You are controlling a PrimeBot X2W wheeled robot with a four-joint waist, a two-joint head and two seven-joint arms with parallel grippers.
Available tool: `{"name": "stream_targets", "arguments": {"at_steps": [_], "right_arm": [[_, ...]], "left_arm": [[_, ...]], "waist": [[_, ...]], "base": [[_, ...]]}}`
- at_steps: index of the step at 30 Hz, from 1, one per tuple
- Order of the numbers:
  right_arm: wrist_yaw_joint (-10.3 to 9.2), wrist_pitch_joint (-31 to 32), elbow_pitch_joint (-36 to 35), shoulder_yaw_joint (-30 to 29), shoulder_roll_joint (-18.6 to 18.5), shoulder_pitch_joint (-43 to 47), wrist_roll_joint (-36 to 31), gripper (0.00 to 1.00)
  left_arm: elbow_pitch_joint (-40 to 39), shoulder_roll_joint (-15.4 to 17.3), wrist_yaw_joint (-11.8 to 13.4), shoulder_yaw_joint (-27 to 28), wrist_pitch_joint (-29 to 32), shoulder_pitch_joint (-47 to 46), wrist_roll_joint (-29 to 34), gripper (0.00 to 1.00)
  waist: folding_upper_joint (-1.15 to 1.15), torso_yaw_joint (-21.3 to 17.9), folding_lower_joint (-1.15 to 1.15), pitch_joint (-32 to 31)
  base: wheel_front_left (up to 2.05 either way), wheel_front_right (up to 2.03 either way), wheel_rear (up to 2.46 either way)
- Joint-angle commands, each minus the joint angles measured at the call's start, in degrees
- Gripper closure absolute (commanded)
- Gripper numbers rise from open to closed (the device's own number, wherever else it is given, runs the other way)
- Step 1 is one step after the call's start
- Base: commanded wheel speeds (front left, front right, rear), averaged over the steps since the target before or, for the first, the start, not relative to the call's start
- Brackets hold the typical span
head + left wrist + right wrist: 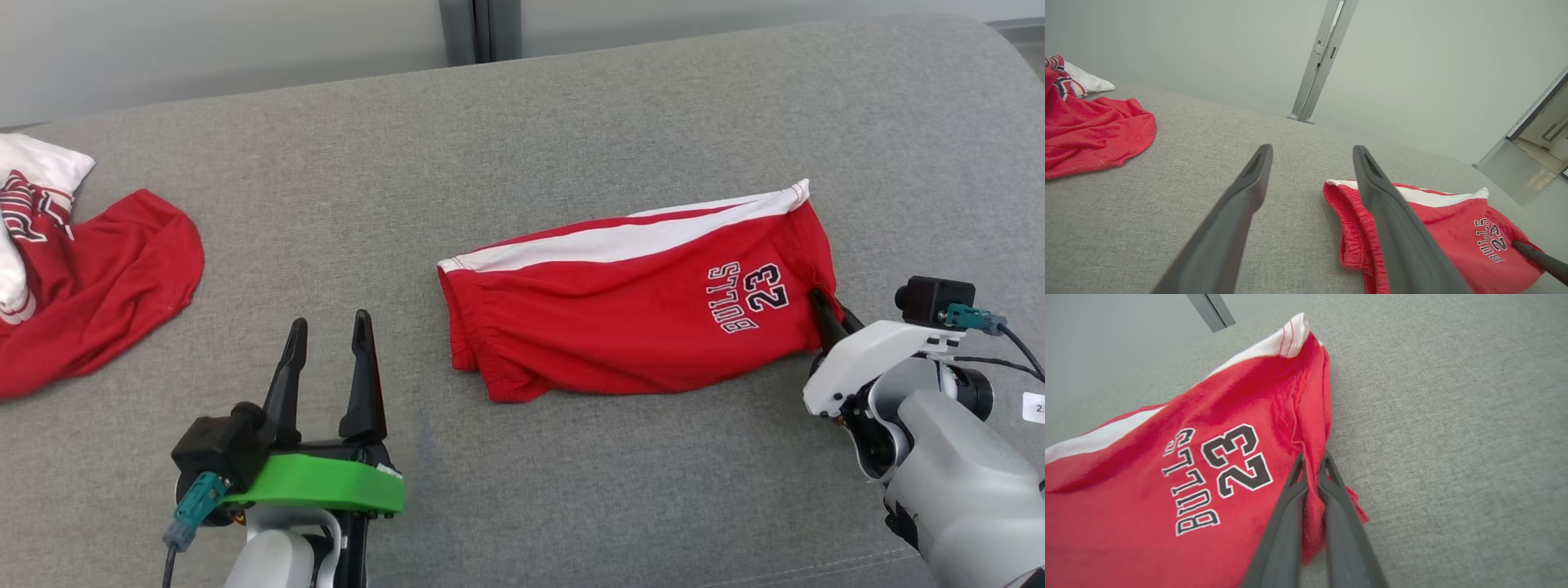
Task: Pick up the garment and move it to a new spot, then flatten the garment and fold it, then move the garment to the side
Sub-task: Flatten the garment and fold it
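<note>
Red cloth shorts [637,318] with a white stripe and a dark "BULLS 23" print lie flat and doubled over in the middle of the grey fabric cushion [522,122], as the head view shows. The right gripper [826,314] touches their right edge. The left gripper [328,322] hangs over bare cushion near their left end, fingers spread, holding nothing. A crumpled red and white garment [98,278] sits well apart at the far left.

The left wrist view shows the wide gap between those fingers, and a grey metal post [1323,61] behind the cushion.

The right wrist view shows what the head view cannot: the right fingers are squeezed together on a bit of the shorts' edge.

The shorts look folded, so I think the job now is folding them once more. That needs a tight pinch and a slow pull, so the fold does not fall open.
</note>
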Motion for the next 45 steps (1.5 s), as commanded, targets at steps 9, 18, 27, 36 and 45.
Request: {"name": "stream_targets", "arguments": {"at_steps": [9, 18, 27, 36, 45], "right_arm": [[-0.08, -1.1, -2.5, 0.0, 0.1, -1.4, -2.9, 1.00], [-0.08, 0.8, -10.7, 3.4, 4.2, -3.5, -7.7, 1.00], [-0.08, 7.2, -15.6, 9.7, 10.2, -2.2, -10.2, 1.00], [-0.08, 10.7, -14.3, 15.2, 11.7, -0.9, -10.1, 1.00], [-0.08, 10.6, -14.4, 18.3, 12.0, -0.9, -9.9, 0.00]], "left_arm": [[1.3, 0.4, 0.4, 3.1, 0.0, -0.5, 2.7, 0.00], [2.0, 0.1, -0.1, 6.1, 0.0, 1.5, 3.1, 0.00], [1.8, 0.1, 0.0, 5.3, 0.0, 1.0, 1.8, 0.00], [1.5, 0.0, 0.6, 5.0, 0.0, 1.1, 0.9, 0.00], [1.5, 0.0, 0.7, 4.8, 0.0, 1.6, 0.9, 0.00]], "waist": [[0.00, 3.5, 0.00, -1.5], [0.00, 6.4, 0.00, -2.4], [0.00, 9.6, 0.00, -1.7], [0.00, 10.8, 0.00, -1.4], [0.00, 9.2, 0.00, -1.9]], "base": [[0.00, 0.00, 0.00], [0.00, 0.00, 0.00], [0.00, 0.00, 0.00], [0.00, 0.00, 0.00], [0.00, 0.00, 0.00]]}}
